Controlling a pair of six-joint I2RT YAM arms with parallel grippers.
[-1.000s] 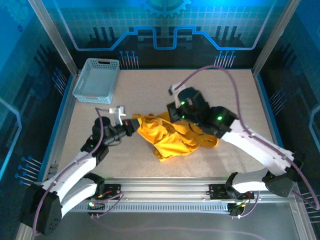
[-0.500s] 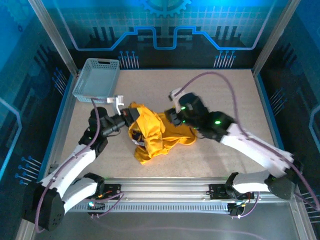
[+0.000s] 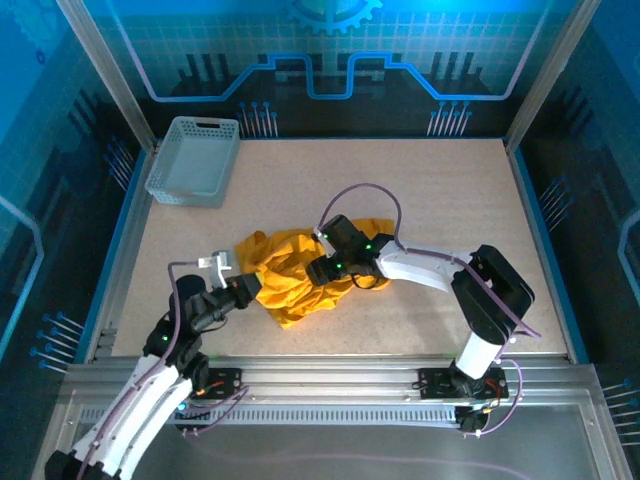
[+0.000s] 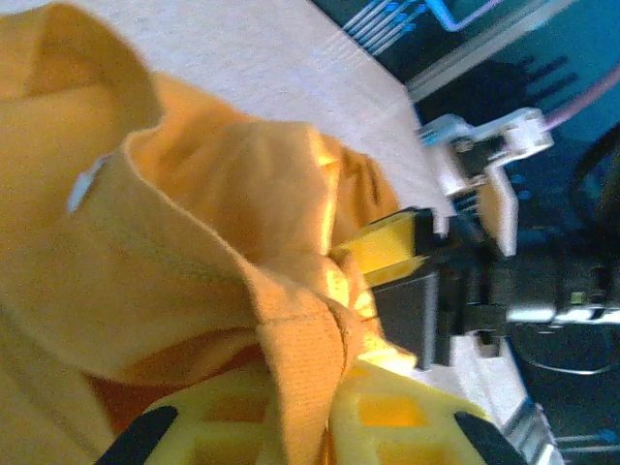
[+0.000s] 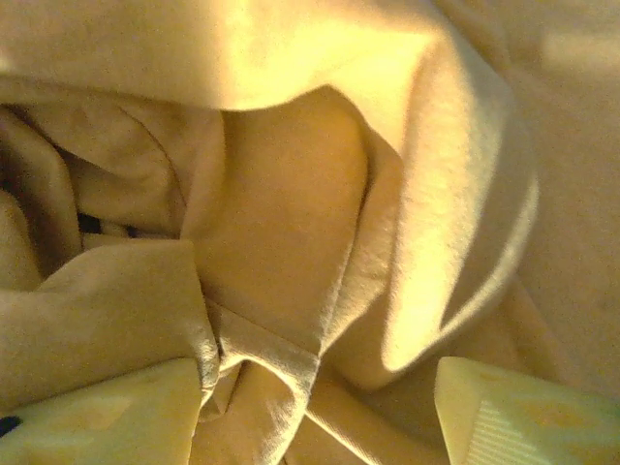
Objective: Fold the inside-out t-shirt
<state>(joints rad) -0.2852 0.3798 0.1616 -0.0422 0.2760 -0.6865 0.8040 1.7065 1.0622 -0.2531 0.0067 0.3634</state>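
Observation:
The inside-out t-shirt (image 3: 290,272) lies crumpled in a mustard-yellow heap at the middle of the table, plain side showing. My left gripper (image 3: 246,288) is at the heap's left edge. In the left wrist view its yellow fingers (image 4: 407,417) are shut on a hemmed fold of the t-shirt (image 4: 194,223). My right gripper (image 3: 322,270) is pressed down into the heap's right side. In the right wrist view its fingers (image 5: 528,417) stand wide apart, open, with folds of the t-shirt (image 5: 291,194) lying between and under them. The right gripper (image 4: 387,250) also shows behind the cloth in the left wrist view.
A light grey lattice basket (image 3: 193,160) stands at the back left corner of the table (image 3: 460,200). Metal frame posts and blue walls ring the table. Bare tabletop lies to the right and behind the heap.
The right gripper has opened and dropped into the cloth. The left gripper has pulled back toward the near edge, still on its fold. The heap has spread to the left.

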